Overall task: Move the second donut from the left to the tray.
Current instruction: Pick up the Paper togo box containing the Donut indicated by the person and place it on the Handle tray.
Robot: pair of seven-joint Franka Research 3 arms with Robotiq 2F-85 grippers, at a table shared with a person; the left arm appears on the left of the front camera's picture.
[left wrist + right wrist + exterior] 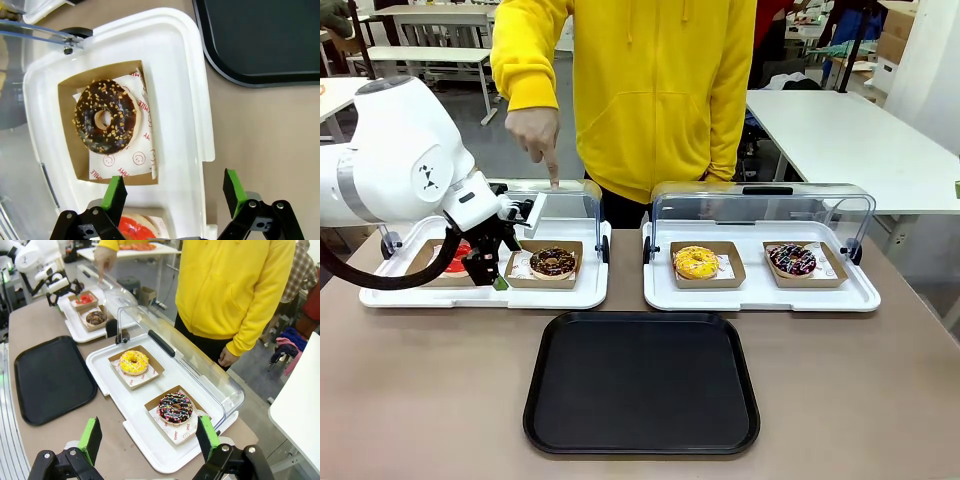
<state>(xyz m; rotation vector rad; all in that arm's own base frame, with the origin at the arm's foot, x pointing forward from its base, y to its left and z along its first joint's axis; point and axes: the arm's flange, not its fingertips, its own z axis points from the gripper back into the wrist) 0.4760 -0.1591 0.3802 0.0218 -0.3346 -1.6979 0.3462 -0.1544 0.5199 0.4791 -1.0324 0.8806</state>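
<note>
The second donut from the left (553, 262) is a chocolate ring with pale sprinkles, lying in a brown box on the left white tray (582, 296). My left gripper (492, 272) hangs open just left of that box, near the red donut. In the left wrist view the chocolate donut (105, 122) lies ahead of my left gripper (175, 186), nearer the left-hand finger, with nothing between the pads. The black tray (640, 385) sits flat in front of the two white trays. My right gripper (149, 436) stands open over the table edge, well short of the right white tray.
A person in yellow holds the left clear lid up with a finger (552, 176). A red donut (456, 254) sits left of the chocolate one. A yellow donut (695, 262) and a colourful-sprinkled donut (792, 260) lie under the raised right lid (760, 205).
</note>
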